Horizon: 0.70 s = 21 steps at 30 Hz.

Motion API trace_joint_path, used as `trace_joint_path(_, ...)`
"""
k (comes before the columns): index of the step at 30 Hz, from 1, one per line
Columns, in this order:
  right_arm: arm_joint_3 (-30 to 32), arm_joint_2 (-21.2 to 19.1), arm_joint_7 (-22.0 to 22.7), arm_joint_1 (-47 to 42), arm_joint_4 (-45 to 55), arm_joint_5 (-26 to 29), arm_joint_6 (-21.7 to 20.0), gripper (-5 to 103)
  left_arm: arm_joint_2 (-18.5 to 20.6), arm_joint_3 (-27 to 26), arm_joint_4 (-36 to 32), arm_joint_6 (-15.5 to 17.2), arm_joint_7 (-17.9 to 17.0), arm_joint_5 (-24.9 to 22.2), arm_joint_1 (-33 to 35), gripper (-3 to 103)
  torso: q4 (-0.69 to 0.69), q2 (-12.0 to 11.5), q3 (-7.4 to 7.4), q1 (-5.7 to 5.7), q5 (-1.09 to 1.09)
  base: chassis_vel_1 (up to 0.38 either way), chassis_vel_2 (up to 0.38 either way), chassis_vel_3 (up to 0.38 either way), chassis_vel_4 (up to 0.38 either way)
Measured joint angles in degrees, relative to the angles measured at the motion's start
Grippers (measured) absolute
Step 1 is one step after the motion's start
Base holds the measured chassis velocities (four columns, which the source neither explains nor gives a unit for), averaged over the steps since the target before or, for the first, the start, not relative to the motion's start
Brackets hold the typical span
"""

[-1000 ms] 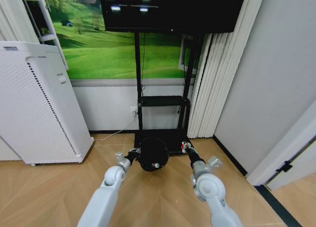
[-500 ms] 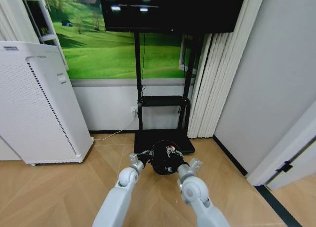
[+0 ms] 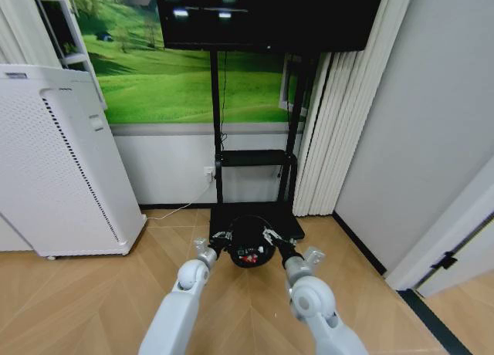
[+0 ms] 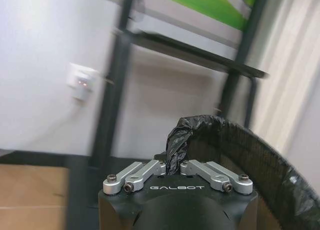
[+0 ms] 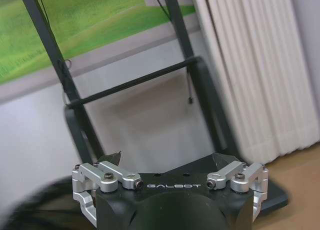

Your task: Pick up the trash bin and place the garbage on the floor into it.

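Inside the trash bin [image 3: 251, 243] (liner-clad) lie red-and-white scraps [image 3: 248, 255].

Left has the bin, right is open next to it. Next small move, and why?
Probably draw the right gripper back clear of the small round black mesh trash bin. It is open and holds nothing, red-and-white crumpled scraps already lie inside, and the left gripper is shut on the lined rim.

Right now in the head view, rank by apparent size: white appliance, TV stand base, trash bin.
1. White appliance, clearly largest.
2. TV stand base, partly hidden behind the bin.
3. Trash bin, held nearer the camera, so its rank against the base is unsure.
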Motion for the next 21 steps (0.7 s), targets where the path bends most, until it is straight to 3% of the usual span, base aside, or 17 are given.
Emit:
trace_joint_path(2,0.90,-0.05,-2.09,-2.20,-1.12,-5.84,2.07,100,1.11,-2.85,-1.90,0.44,-0.02,0.04,1.31,7,0.02,0.00,0.00,0.00,-0.01,0.000,0.000,0.000,0.000)
trace_joint_path(3,0.90,-0.05,-2.09,-2.20,-1.12,-5.84,2.07,100,1.11,-2.85,-1.90,0.44,-0.02,0.04,1.31,7,0.02,0.00,0.00,0.00,-0.01,0.000,0.000,0.000,0.000)
trace_joint_path(4,1.38,0.28,-4.37,-4.64,-2.62,-12.75,3.98,100,2.60,-5.50,-4.23,0.74,-0.04,0.03,2.91,7,0.02,0.00,0.00,-0.01,0.01,0.000,0.000,0.000,0.000)
trace_joint_path(5,1.38,0.28,-4.37,-4.64,-2.62,-12.75,3.98,100,2.60,-5.50,-4.23,0.74,-0.04,0.03,2.91,7,0.02,0.00,0.00,-0.01,0.01,0.000,0.000,0.000,0.000)
trace_joint_path(7,1.45,1.08,-6.46,-7.31,-4.42,-18.47,5.17,100,4.65,-8.52,-7.39,1.16,0.01,-0.20,5.26,7,0.00,0.00,0.00,-0.01,-0.01,0.000,0.000,0.000,0.000)
trace_joint_path(13,1.25,2.39,-8.87,-10.64,-7.71,-21.89,5.85,100,7.33,-13.01,-11.19,1.46,0.13,-2.13,9.10,7,0.01,0.00,0.00,-0.01,0.00,0.000,0.000,0.000,0.000)
trace_joint_path(21,1.62,2.20,-9.17,-11.77,-8.04,-21.97,6.05,100,7.86,-14.12,-11.81,1.49,0.10,-2.79,10.22,7,0.00,0.00,0.00,-0.01,0.00,0.008,-0.013,-0.013,0.008)
